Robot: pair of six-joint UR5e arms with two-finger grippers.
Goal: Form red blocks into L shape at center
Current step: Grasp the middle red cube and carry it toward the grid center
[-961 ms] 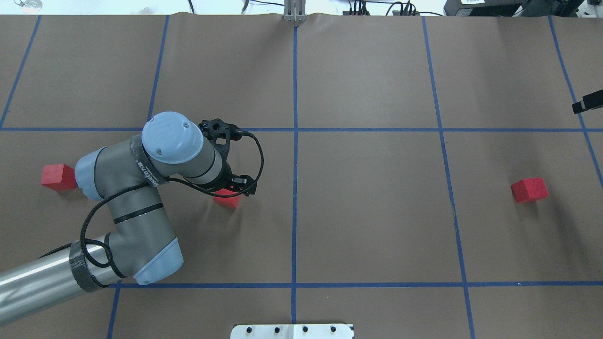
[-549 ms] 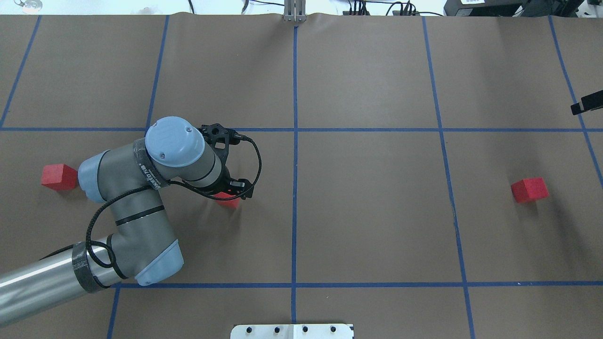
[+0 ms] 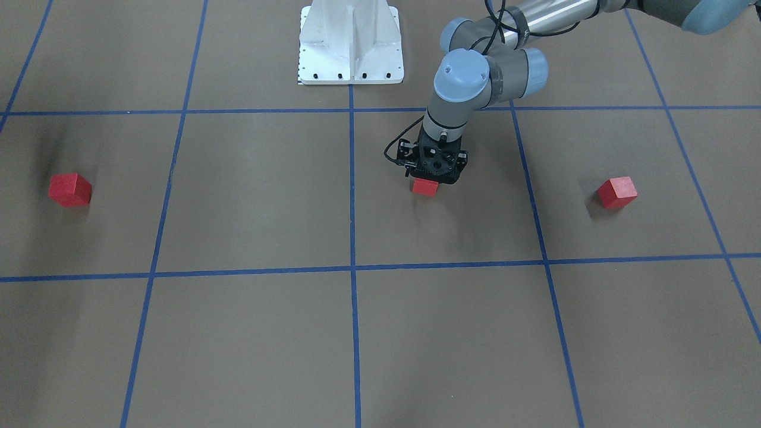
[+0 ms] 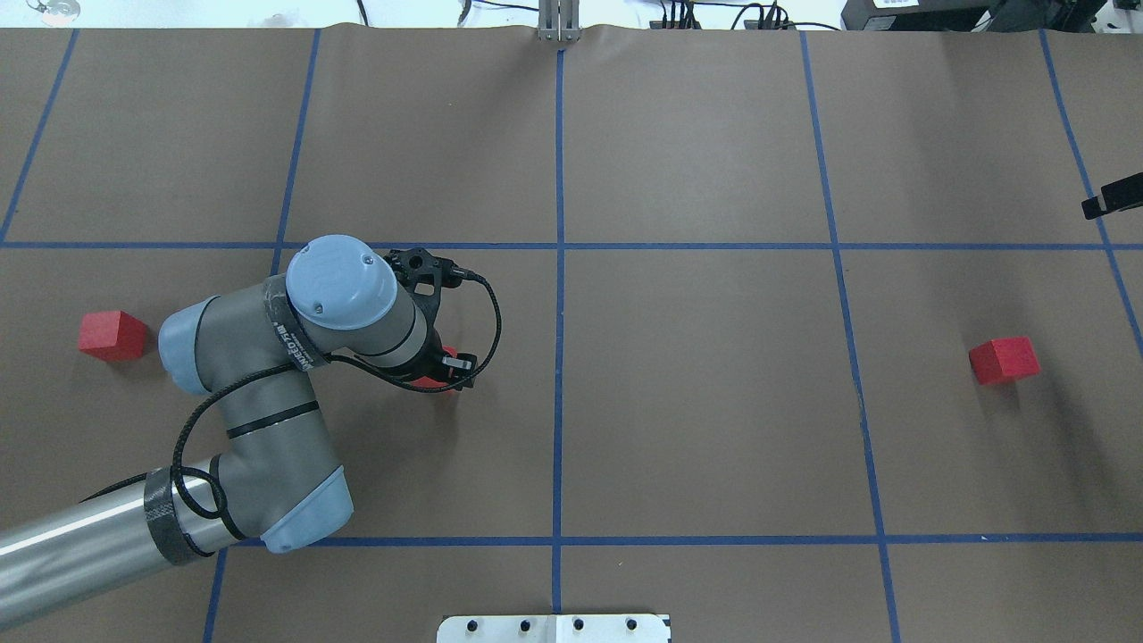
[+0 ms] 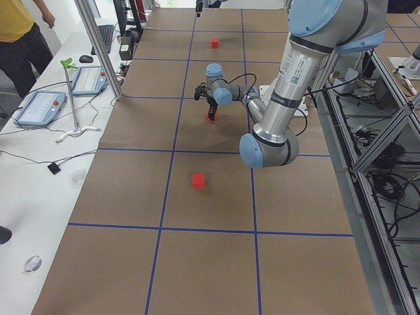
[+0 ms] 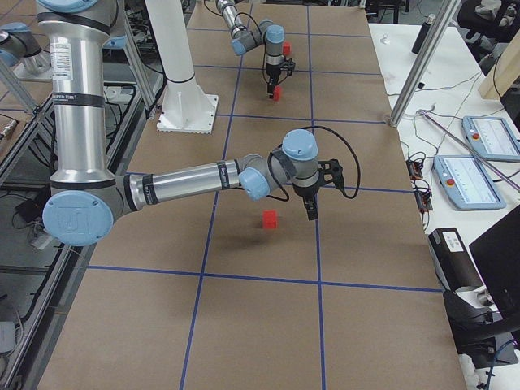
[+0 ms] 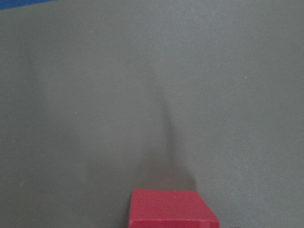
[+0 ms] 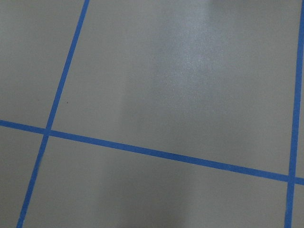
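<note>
Three red blocks lie on the brown floor. My left gripper [image 4: 442,368] is low over the middle red block [image 3: 425,186], its jaws open and straddling it; the arm hides most of this block from overhead. The block fills the bottom edge of the left wrist view [image 7: 171,211]. It sits a little to the robot's left of the center [image 4: 558,393]. A second red block [image 4: 112,335] lies far left and a third [image 4: 1004,360] far right. Of my right gripper [image 4: 1112,196] only a black tip shows at the right edge; I cannot tell its state.
The white metal base [image 3: 351,65] stands at the robot's side of the middle blue line. Blue tape lines divide the floor into squares. An operator in yellow [image 5: 23,39] stands off to the left of the table in the exterior left view.
My left arm has shifted slightly right and the gripper has come down over the middle block, hiding more of it. The other two blocks have not moved.
</note>
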